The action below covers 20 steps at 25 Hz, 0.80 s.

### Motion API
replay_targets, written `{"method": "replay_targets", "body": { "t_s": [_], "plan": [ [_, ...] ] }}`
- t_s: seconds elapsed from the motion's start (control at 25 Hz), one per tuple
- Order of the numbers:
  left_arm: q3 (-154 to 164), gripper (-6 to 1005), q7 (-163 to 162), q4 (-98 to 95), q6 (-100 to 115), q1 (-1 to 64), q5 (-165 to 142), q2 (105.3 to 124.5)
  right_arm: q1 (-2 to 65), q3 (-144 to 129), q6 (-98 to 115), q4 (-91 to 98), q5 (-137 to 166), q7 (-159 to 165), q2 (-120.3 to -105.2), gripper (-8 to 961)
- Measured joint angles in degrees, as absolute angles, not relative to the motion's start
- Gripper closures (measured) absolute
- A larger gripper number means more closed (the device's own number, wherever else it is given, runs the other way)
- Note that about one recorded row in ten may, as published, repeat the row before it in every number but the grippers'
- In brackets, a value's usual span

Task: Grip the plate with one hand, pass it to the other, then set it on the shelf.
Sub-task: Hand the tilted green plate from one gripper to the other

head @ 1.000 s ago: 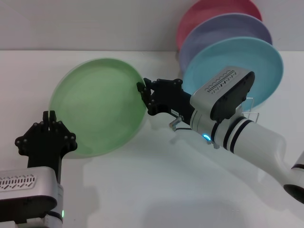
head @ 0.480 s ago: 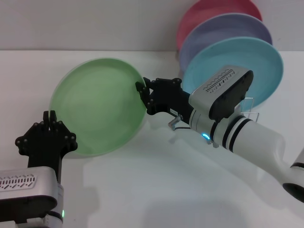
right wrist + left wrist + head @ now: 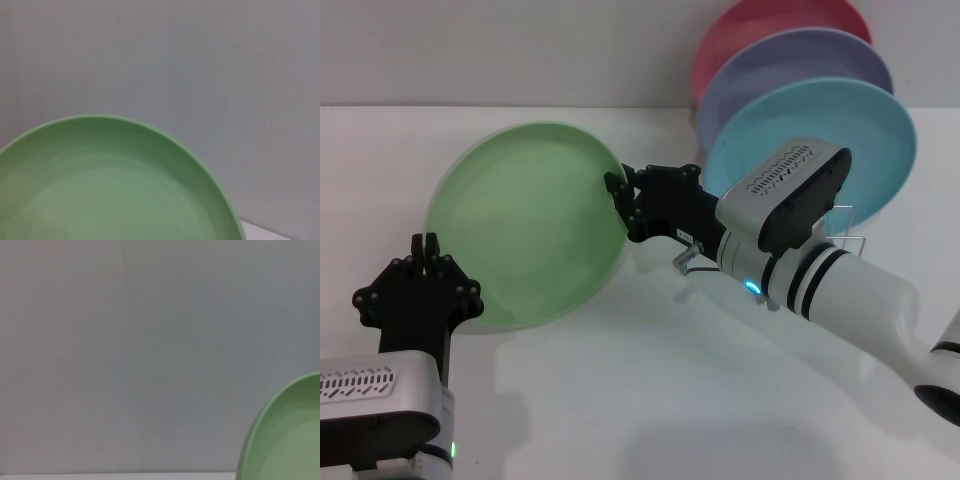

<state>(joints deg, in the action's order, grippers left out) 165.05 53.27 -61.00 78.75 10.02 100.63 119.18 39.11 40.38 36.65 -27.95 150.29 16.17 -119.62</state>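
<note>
Green plate (image 3: 525,225) held up on edge, tilted, concave face toward the head camera, lower edge resting on the table (image 3: 650,400). Right gripper (image 3: 620,205) clamps its right rim; fingers closed over the edge, one on each face as far as the head view shows. Right wrist view: plate fills the lower part of the picture, own fingers not visible.

Left gripper (image 3: 420,285) sits just below the plate's lower-left rim. Fingers point up and look bunched together; whether they touch or pinch the rim is hidden behind the knuckles, so cannot tell. Left wrist view shows only a slice of rim at one corner, plate mostly off to one side.

Key relation: wire rack (image 3: 850,235) lies to the right of the plate, behind the right arm's housing, already carrying blue plate (image 3: 810,140), lavender plate (image 3: 795,75) and pink plate (image 3: 780,30), all upright. Right gripper is between plate and rack, so it is the nearer arm.

Judgement: hand-over about done or in progress. Next move should swing the plate rightward, keeping it edge-up to match the rack slots; free slot in front of the blue plate likely, not clearly seen.
</note>
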Motion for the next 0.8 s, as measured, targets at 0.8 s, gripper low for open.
{"method": "replay_targets", "body": {
  "t_s": [0.8],
  "plan": [
    [165.0,848,53.1,-60.9,78.7,10.1,100.6,119.17,39.3,40.3,36.6,-27.8,150.3,16.2,-119.61,880]
  ]
}}
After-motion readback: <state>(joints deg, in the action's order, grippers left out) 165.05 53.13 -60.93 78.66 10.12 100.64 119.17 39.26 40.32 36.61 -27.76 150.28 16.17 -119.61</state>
